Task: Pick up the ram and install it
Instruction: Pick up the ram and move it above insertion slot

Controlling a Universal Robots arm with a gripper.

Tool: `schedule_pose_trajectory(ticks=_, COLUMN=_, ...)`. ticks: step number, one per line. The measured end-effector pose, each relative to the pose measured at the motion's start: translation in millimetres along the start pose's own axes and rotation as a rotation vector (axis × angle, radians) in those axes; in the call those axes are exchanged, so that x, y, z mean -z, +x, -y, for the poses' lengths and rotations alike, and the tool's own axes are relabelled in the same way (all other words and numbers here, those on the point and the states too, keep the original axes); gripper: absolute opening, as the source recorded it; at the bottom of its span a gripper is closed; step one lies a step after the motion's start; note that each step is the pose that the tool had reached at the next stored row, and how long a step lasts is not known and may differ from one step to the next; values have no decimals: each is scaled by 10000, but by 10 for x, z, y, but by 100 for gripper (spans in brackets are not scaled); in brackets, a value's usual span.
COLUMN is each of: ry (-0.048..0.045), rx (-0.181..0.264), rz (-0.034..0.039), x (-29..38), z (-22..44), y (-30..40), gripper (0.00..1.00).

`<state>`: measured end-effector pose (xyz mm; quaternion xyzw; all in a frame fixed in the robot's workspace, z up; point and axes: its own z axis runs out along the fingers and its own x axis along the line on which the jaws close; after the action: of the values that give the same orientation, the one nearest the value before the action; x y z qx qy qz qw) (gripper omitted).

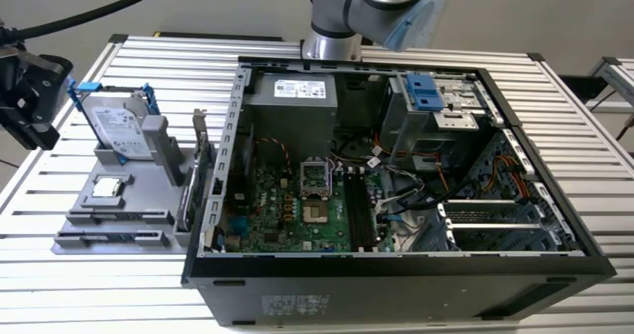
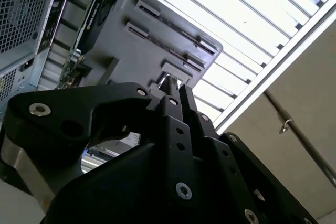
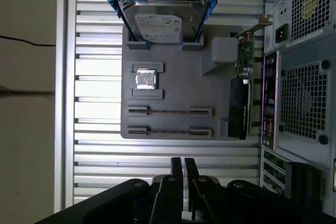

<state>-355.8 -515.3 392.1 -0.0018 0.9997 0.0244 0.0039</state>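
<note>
Black claw point(image 3: 182, 162), narrowed on nothing, hangs above the slatted aluminium table point(image 3: 100, 150) near the grey tray point(image 3: 173, 90).

The silver-grey metal arm with pale blue plastic joint caps point(image 1: 381, 4) has a round base collar. Its matte black, angular gripper point(image 3: 182, 163) has two slim flat fingers point(image 2: 169, 116) and linkages dotted with small silver screw heads. A thick black cable point(image 1: 99, 12) runs to it.
</note>
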Motion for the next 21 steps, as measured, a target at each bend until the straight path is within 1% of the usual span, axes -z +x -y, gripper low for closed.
schedule_pose_trajectory(ticks=13, ry=0, rx=-12, rz=-14, x=0, z=0, y=0, gripper=100)
schedule_pose_trajectory(ticks=15, ry=2, rx=-205, rz=-5, x=-1, z=0, y=-1, gripper=100)
schedule_pose_trajectory(ticks=21, ry=7, rx=-1040, rz=36, x=-11, z=1, y=4, gripper=100)
